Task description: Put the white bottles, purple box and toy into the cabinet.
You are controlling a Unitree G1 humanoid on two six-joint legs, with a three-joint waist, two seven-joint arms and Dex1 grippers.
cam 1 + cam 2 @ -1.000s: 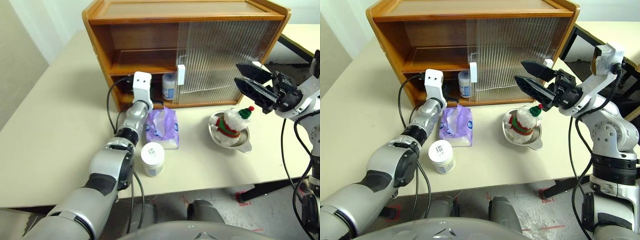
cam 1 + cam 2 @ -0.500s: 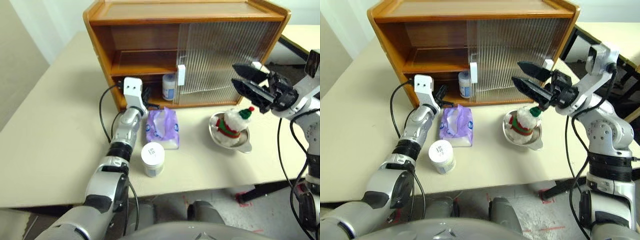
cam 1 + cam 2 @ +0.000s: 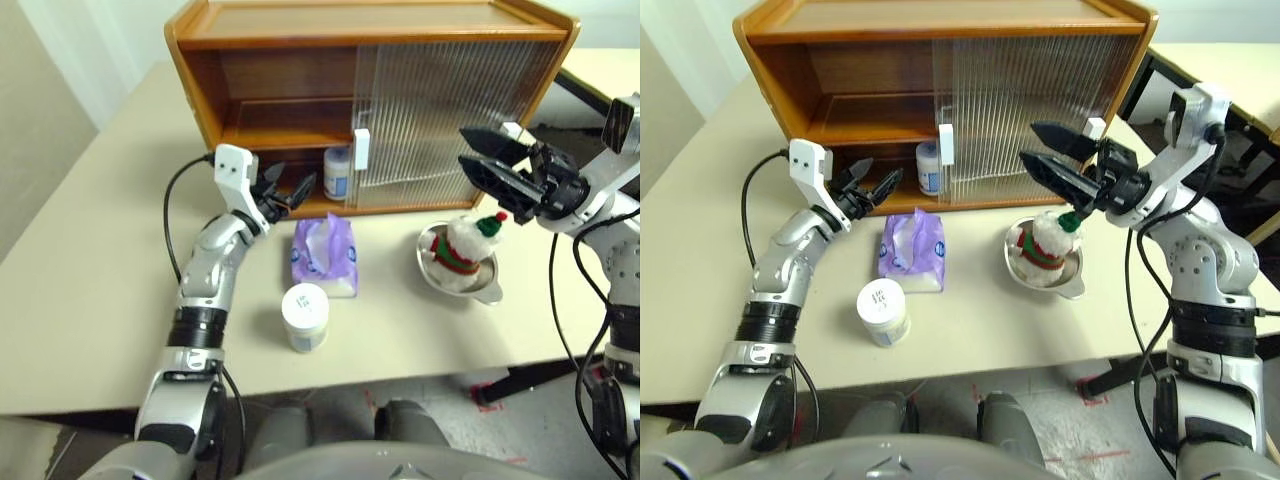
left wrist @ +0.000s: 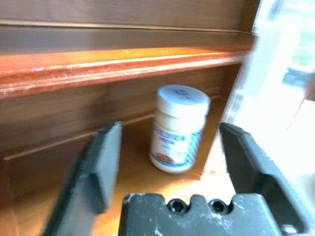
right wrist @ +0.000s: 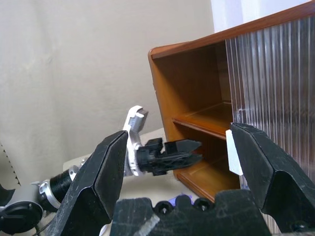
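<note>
One white plastic jar w/ blue label [image 3: 338,172] sits inside the honey-brown wooden cabinet [image 3: 300,105], bottom shelf. My left gripper [image 3: 284,189] hangs spread and empty at the opening. Second white-capped jar [image 3: 305,316] stands upright on the table nearer me, in front and slightly left of the cabinet jar; left arm's closest. Right gripper [image 3: 490,163] spread, empty.

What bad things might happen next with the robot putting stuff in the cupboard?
1. The bottle already inside stands near the front of the bottom shelf, so pushing the purple box in might tip it.
2. The second bottle stands near the table's front edge; a clumsy grab might knock it off.
3. The toy lies loose in its bowl, which may slide.
</note>
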